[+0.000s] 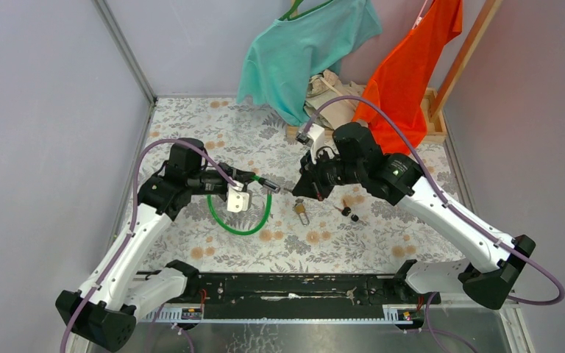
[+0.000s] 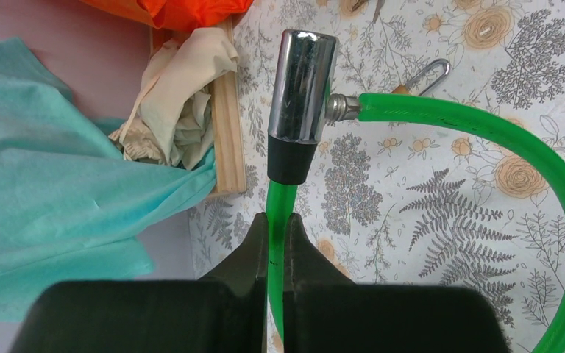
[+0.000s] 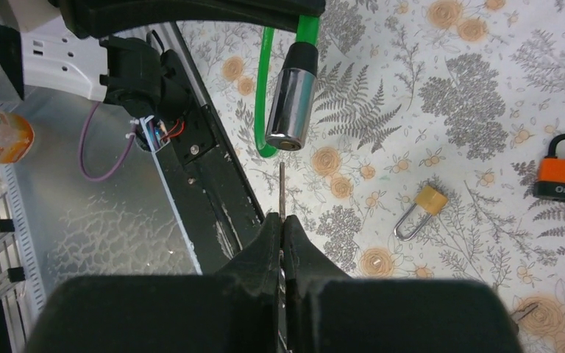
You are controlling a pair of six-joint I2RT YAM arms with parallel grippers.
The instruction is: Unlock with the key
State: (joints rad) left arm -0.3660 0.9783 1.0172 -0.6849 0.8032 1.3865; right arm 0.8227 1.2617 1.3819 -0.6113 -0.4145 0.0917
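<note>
A green cable lock [image 2: 485, 121] loops over the flowered table, ending in a chrome cylinder [image 2: 301, 84]. My left gripper [image 2: 279, 215] is shut on the green cable just behind that cylinder and holds it off the table. In the right wrist view the cylinder's end face [image 3: 283, 143] points at my right gripper [image 3: 282, 218], which is shut on the key [image 3: 282, 191]. Only the key's thin silver blade shows, edge-on; the fingers hide its head. The blade tip stands a short gap from the cylinder face. From above, the two grippers [image 1: 254, 179] [image 1: 298, 190] face each other mid-table.
A small yellow padlock [image 3: 423, 209] and an orange padlock [image 3: 563, 176] lie on the table to the right of the key. Two small dark-headed pieces [image 1: 349, 214] lie by the right arm. Teal [image 1: 301, 44] and orange [image 1: 412, 66] garments hang over a wooden stand [image 1: 434, 121] at the back.
</note>
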